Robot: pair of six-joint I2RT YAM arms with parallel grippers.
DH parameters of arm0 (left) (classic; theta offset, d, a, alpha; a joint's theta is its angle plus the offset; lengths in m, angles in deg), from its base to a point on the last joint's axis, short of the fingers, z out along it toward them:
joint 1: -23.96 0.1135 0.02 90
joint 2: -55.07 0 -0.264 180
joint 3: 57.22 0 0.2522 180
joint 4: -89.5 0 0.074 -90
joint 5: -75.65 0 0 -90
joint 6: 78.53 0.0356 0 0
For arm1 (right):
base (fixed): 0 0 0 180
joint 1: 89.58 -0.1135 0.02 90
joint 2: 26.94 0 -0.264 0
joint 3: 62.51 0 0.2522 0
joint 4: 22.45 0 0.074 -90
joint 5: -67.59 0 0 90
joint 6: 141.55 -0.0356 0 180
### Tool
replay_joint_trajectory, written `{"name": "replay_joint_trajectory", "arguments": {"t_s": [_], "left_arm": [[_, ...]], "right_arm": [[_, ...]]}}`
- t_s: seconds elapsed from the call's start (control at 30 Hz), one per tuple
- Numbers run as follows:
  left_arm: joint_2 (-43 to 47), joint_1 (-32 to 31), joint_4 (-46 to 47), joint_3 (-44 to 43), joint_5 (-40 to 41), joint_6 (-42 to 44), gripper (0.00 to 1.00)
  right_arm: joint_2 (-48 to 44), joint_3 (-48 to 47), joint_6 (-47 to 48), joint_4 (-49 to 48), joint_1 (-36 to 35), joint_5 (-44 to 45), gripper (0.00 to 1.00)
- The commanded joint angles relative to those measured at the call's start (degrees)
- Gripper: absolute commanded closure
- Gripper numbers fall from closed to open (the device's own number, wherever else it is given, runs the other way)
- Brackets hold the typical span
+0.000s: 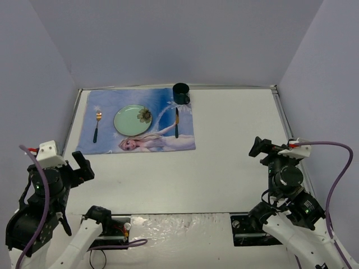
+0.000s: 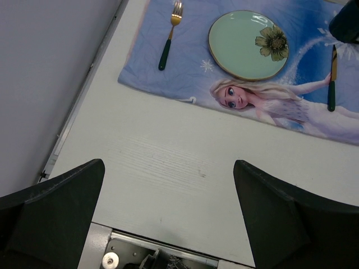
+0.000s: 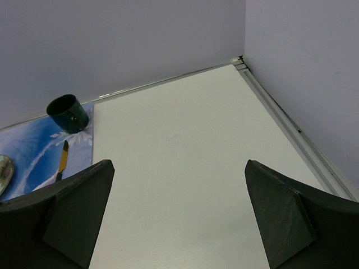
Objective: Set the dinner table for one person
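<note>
The white dinner table (image 1: 224, 151) carries a blue princess placemat (image 1: 137, 120) at the far left. On the mat lie a pale green plate (image 1: 133, 119) with a flower, a gold fork (image 1: 97, 125) with a dark handle to its left, a knife (image 1: 176, 123) to its right, and a dark green mug (image 1: 181, 93) at the mat's far right corner. My left gripper (image 2: 168, 168) hangs open and empty over bare table near the front left. At the front right, my right gripper (image 3: 179, 165) is open and empty too.
Thin metal rails (image 1: 283, 120) edge the table, with grey walls close behind and at both sides. The arm bases and a metal strip (image 1: 179, 221) sit along the near edge. A purple cable (image 1: 336, 168) loops off the right arm.
</note>
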Motion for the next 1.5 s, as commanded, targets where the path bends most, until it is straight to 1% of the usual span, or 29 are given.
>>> {"name": "replay_joint_trajectory", "arguments": {"t_s": [0.0,0.1,0.2,0.67,1.47], "left_arm": [[3.0,-0.4,2.0,-0.2,2.7,-1.3,0.03],[4.2,-0.4,1.8,-0.2,3.6,-1.7,0.03],[4.8,-0.4,1.8,-0.2,3.8,-1.8,0.03],[5.5,-0.4,0.9,-0.4,4.4,-2.5,0.03],[6.9,-0.4,0.0,-0.8,4.2,-3.2,0.03]], "right_arm": [[6.6,-2.2,-0.3,-2.8,0.2,4.3,0.0],[10.3,-2.7,-0.4,-3.0,0.2,4.1,0.0],[11.8,-2.4,-1.0,-3.6,0.3,3.8,0.0],[10.1,-1.6,-0.5,-6.4,0.2,3.3,0.0],[11.1,-1.7,0.4,-8.5,0.2,0.5,0.0]]}}
